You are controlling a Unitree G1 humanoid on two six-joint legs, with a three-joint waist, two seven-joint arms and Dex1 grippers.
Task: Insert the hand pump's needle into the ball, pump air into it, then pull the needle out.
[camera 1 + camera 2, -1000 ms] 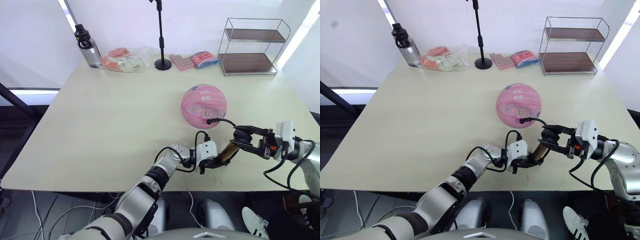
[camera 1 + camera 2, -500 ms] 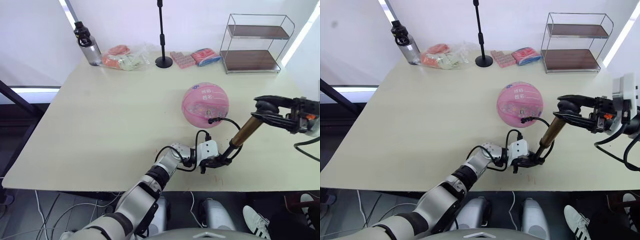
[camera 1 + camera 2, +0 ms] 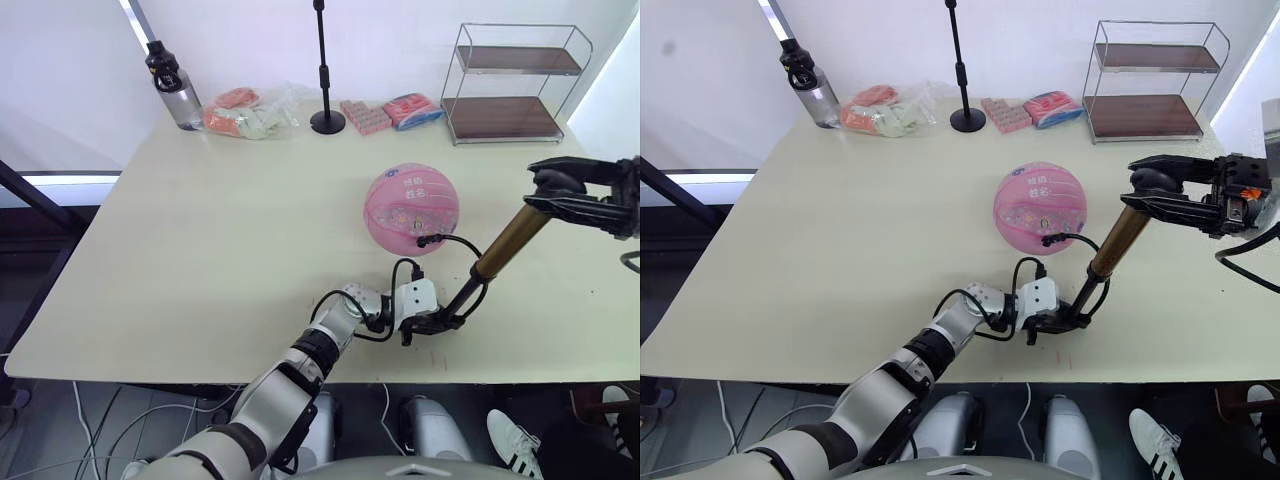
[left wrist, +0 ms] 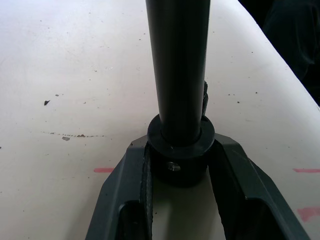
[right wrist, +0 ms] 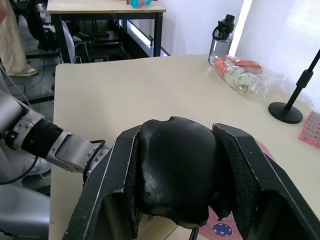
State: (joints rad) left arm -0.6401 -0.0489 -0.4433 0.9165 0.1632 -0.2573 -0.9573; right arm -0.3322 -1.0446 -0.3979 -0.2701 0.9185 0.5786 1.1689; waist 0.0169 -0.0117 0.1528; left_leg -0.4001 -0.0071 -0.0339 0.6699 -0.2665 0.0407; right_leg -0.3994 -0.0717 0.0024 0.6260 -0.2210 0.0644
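Clearly the hand pump (image 3: 498, 254), slim, stiff and probably light, leans beside the ball (image 3: 411, 209) near the table's front edge, left gripper (image 4: 181, 165) clamped on its base cap, right gripper (image 5: 175, 175) squeezing its handle

light: bright, even daylight | glare: white backdrop overexposed | shadows: soft | blur: left wrist close-up slightly soft

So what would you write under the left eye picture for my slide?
Left gripper steadies the hand pump at its base while the right gripper holds its handle, hose plugged into the pink ball.
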